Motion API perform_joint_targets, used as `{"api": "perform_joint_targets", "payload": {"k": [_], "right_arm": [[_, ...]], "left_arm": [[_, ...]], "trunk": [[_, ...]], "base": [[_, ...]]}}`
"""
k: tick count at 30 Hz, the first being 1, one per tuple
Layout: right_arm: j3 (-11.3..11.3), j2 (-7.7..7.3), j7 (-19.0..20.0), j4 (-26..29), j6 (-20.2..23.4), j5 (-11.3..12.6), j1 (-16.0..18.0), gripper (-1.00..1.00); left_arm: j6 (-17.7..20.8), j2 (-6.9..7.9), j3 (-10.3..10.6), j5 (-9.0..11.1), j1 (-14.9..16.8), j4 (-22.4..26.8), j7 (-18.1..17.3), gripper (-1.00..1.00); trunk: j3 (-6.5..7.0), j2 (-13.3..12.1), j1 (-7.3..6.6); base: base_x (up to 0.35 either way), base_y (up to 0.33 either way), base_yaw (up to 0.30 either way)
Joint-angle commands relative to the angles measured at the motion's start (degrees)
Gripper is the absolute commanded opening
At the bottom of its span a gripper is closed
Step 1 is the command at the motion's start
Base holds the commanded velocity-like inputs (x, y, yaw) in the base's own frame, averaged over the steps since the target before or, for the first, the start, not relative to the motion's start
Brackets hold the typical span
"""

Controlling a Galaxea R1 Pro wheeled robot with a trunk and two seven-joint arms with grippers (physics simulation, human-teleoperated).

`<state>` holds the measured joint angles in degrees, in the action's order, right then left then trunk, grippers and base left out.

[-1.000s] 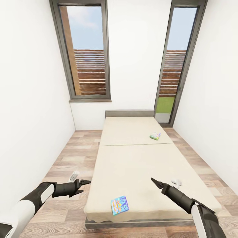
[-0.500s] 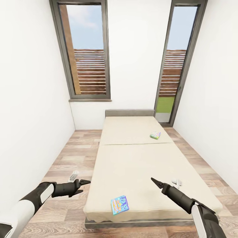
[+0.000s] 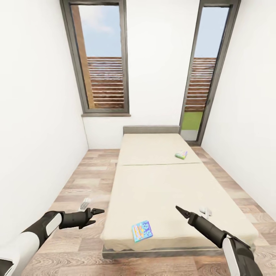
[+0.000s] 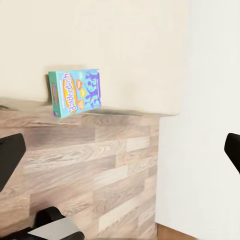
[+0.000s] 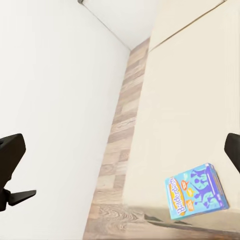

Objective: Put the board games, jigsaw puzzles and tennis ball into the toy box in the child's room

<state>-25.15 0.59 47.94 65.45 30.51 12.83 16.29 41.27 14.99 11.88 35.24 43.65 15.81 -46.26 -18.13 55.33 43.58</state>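
Head view: long beige bed with a grey headboard [image 3: 161, 184] runs away from the robot down a narrow white-walled room with a wood-plank floor [image 3: 92, 172]; two tall dark-framed windows [image 3: 101, 61] sit in the far wall. Blue-and-teal board game box [image 3: 142, 231] lies flat near the bed's near edge, slightly left of centre. Smaller green-and-purple board game box [image 3: 181, 155] lies far up the bed, toward its right side, just beyond the seam in the mattress. Left black gripper [image 3: 96, 211] hangs over the floor just left of the bed's near left corner, fingers spread wide, nothing in them. Right black gripper [image 3: 178, 209] hangs over the near right part of the bed, right of the blue box and apart from it; its tips look close together from this angle, exact gap hard to tell, nothing held. Left wrist view: blue-and-teal box [image 4: 75, 91] with "Balderdash" lettering rests on the mattress right at the bed's edge, plank floor [image 4: 90, 170] below it, white wall beside; black fingertips [image 4: 10, 157] sit at opposite frame edges, so jaws spread wide and empty. Right wrist view: same blue box [image 5: 196, 190] on the beige mattress near its edge, floor strip and white wall alongside; black fingertips [image 5: 11, 155] again at both frame edges, wide apart, empty.
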Motion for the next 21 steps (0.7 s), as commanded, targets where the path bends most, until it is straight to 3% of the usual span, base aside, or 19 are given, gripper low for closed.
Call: {"api": "perform_joint_targets", "payload": {"k": [1,6,14,20,21], "right_arm": [[-0.17,0.07,0.10,-0.01,0.43,0.26,0.05,1.00],[-0.32,-0.06,0.08,-2.47,0.80,0.30,0.08,1.00],[-0.63,-0.50,-0.10,-12.70,4.93,1.86,1.09,1.00],[-2.63,-0.60,-0.23,-20.45,6.48,6.76,2.89,1.00],[-3.69,-0.54,-0.24,-23.49,6.66,9.95,3.31,1.00]], "left_arm": [[0.35,0.08,0.25,0.35,0.04,0.02,-0.04,1.00],[0.44,0.23,0.25,0.38,0.04,0.01,-0.02,1.00],[0.47,0.29,0.25,0.42,0.04,0.01,-0.05,1.00],[0.47,0.30,0.25,0.44,0.04,0.01,-0.06,1.00],[0.47,0.30,0.23,0.44,0.04,0.03,-0.06,1.00]], "trunk": [[-0.26,0.48,0.21],[-1.16,2.48,1.31],[-2.60,5.69,3.07],[-3.67,8.10,4.38],[-3.85,8.50,4.60]], "base": [[-0.215,0.169,0.000],[-0.172,0.137,0.000],[-0.047,0.038,0.000],[-0.009,0.007,0.000],[-0.003,0.002,0.000]]}}
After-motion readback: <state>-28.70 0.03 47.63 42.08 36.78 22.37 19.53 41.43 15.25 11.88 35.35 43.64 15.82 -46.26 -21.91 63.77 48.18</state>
